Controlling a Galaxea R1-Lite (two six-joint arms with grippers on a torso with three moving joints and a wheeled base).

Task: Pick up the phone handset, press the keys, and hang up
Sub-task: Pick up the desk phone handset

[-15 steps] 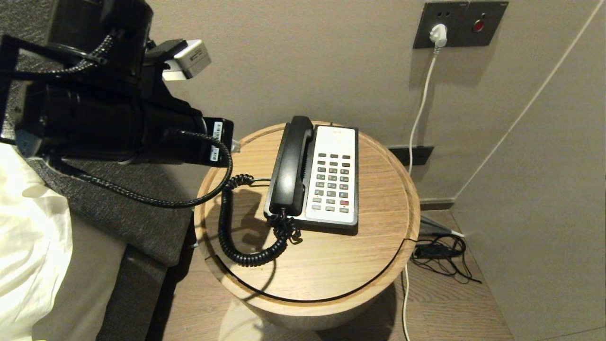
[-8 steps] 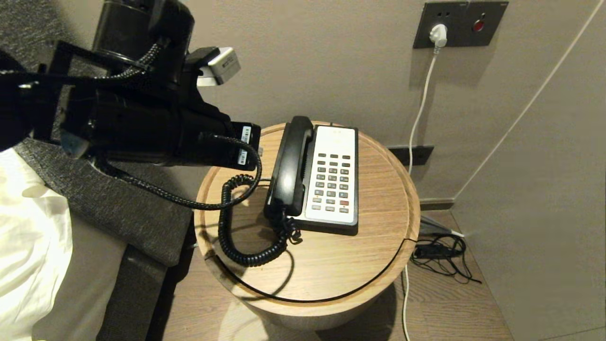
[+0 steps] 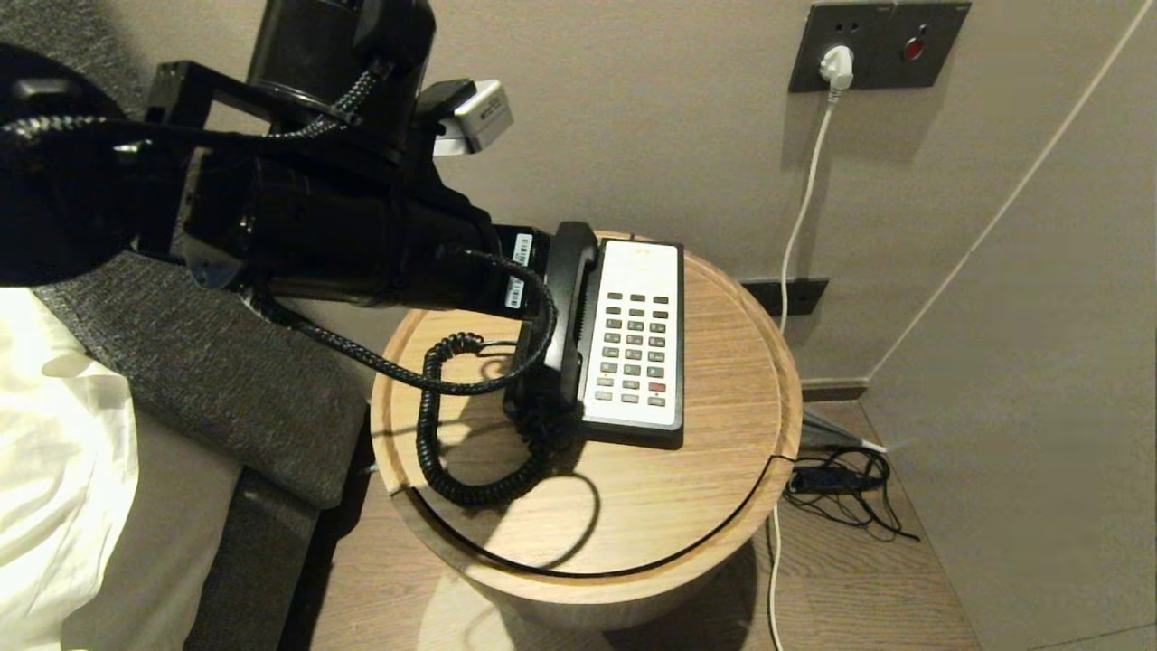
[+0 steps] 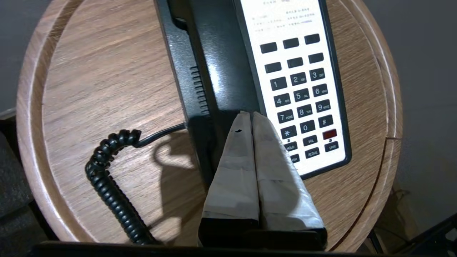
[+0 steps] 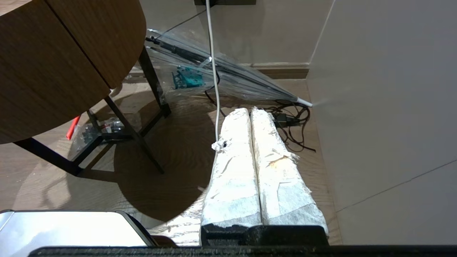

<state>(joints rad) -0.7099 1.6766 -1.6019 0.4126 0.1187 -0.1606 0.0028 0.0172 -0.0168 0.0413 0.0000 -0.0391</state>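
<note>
The glossy black phone handset (image 3: 568,307) lies in its cradle on the left side of the phone base (image 3: 644,264). Its coiled cord (image 3: 432,443) loops over the round wooden table (image 3: 714,488). The keys (image 3: 637,348) form a dark grid in the white faceplate, one of them red. My left arm (image 3: 362,235) reaches in from the left, and its wrist end covers the handset's middle. In the left wrist view the left gripper (image 4: 250,115) is shut and empty, its tips just above the handset (image 4: 217,71) beside the keys (image 4: 300,96). The right gripper (image 5: 250,110) hangs shut and empty over the floor.
A wall plate with a red button (image 3: 914,45) and a white plug (image 3: 836,63) sits above the table, its cable running down to tangled leads (image 3: 841,488) on the floor. A grey cushion (image 3: 208,380) and white bedding border the table's left. A wall stands close on the right.
My left arm has swung rightward across the table, from beside its left rim to over the handset. The handset and cord have stayed put, and the gripper has stayed shut.
</note>
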